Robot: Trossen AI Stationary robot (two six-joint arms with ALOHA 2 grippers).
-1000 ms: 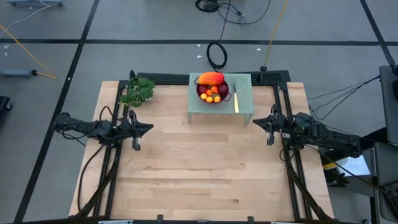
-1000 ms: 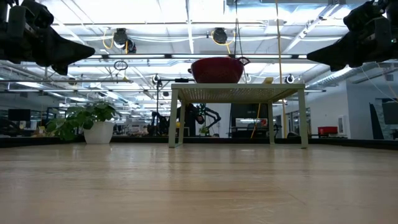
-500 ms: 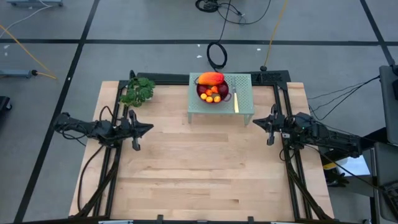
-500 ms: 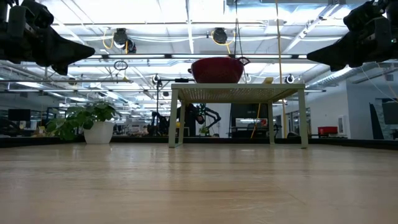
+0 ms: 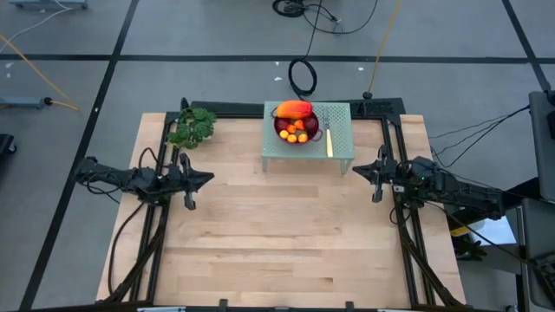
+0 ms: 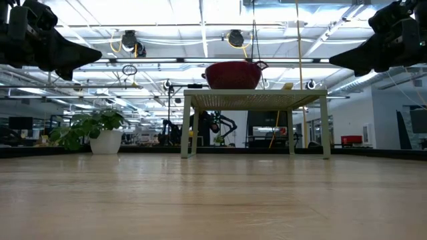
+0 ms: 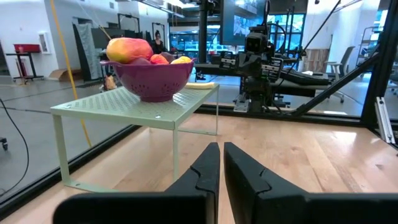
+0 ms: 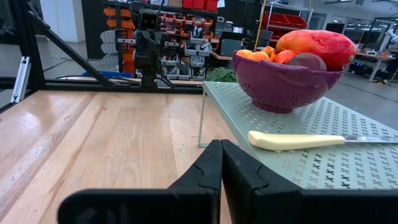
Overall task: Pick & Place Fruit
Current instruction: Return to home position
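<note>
The fruit [image 5: 296,121] lies heaped in a purple colander bowl [image 5: 298,134] that stands on a pale green perforated stand [image 5: 340,143] at the table's far edge. A large orange-red piece [image 8: 316,46] tops the heap, with dark red balls [image 8: 307,61] and tiny orange ones [image 5: 295,135] beside it. The olive-brown ovals do not show. My left gripper [image 7: 221,158] is shut and hovers over the table's left side, left of the stand. My right gripper [image 8: 219,155] is shut and hovers at the table's right side, right of the stand.
A yellow-handled knife [image 8: 298,140] lies on the stand beside the bowl. A leafy green bunch [image 5: 192,127] sits at the far left corner. Black frame rails run along the table's left, right and far edges. Bare wood [image 5: 277,225] stretches between the arms and toward the near edge.
</note>
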